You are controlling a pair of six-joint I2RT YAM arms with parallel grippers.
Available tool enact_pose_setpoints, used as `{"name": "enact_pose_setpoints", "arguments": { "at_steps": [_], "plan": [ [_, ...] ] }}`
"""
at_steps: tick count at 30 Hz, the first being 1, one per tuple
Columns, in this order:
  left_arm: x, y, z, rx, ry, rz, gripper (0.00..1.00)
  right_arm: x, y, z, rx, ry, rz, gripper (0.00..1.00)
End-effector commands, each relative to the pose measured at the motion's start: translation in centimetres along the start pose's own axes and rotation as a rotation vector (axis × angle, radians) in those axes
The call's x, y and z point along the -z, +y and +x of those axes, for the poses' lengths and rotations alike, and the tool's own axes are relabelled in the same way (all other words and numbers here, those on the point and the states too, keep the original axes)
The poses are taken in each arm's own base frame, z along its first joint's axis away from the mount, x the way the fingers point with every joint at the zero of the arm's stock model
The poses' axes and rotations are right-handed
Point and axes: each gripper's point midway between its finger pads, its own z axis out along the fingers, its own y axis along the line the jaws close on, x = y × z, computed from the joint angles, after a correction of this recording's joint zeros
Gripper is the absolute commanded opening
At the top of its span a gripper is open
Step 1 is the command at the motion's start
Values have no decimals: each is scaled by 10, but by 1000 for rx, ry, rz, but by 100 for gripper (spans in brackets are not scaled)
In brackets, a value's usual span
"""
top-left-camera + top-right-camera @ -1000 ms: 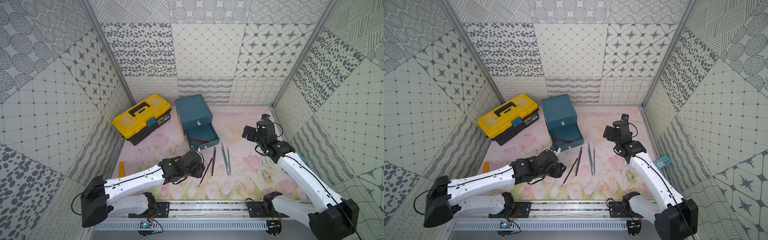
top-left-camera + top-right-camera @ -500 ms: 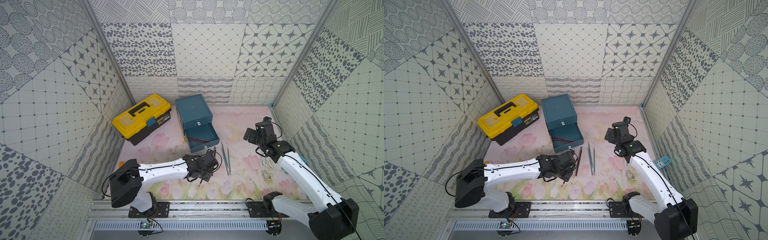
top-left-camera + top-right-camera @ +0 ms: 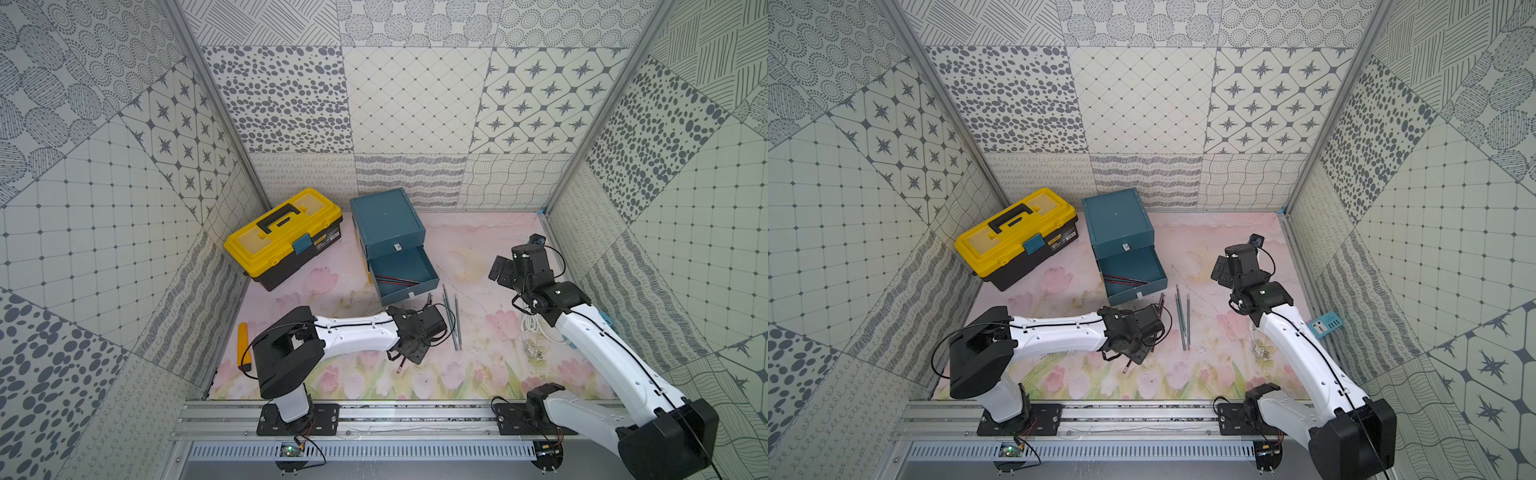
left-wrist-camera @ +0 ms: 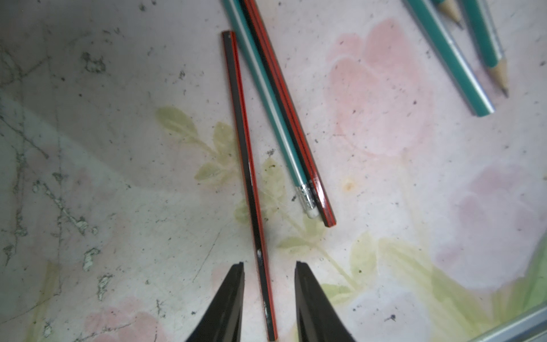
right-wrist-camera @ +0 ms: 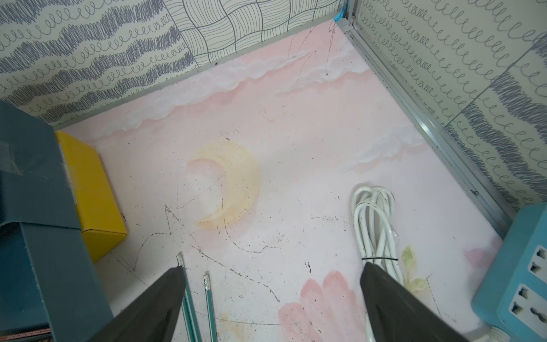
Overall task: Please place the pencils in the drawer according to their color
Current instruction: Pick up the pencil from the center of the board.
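In the left wrist view my left gripper (image 4: 269,263) is open but narrow, its black fingertips (image 4: 236,275) straddling a red-and-black striped pencil (image 4: 248,177) flat on the floor, with a gap on each side. Another striped pencil (image 4: 296,118) and a teal pencil (image 4: 266,97) lie side by side close by. In both top views this gripper (image 3: 409,351) (image 3: 1133,353) points down in front of the teal drawer cabinet (image 3: 386,220). The cabinet's middle drawer (image 3: 409,293) is pulled out, with striped pencils (image 3: 395,280) inside. More teal pencils (image 3: 451,320) lie to the right. My right gripper (image 3: 500,270) (image 5: 272,269) hangs wide open and empty.
A yellow-lidded toolbox (image 3: 282,237) stands left of the cabinet. A coiled white cable (image 3: 534,328) (image 5: 374,225) and a blue power strip (image 3: 1325,326) lie by the right wall. A small orange object (image 3: 243,345) lies at the left wall. The cabinet's yellow bottom drawer (image 5: 94,192) shows.
My left arm has swung right over the loose pencils and its jaws have narrowed around the striped pencil. The right gripper has dropped slightly and stays wide open.
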Motion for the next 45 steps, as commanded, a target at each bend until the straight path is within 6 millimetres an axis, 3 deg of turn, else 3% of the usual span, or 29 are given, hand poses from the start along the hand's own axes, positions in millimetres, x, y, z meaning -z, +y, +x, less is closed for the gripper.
{"name": "enact_pose_setpoints", "arguments": {
  "at_steps": [1,11,30,35,45],
  "plan": [
    [-7,11,5,-76,37,-74,34,1,-4,-2,-21,-16,9,99],
    [-20,16,6,-100,68,-92,30,-2,-4,2,-26,0,7,99],
    [-35,21,26,-151,187,-112,8,-1,-2,5,-28,7,-8,99],
    [-34,29,27,-143,191,-143,0,0,-4,10,-29,13,-15,99],
    [-19,32,11,-112,125,-164,0,-7,-4,24,-34,56,-17,99]
  ]
}}
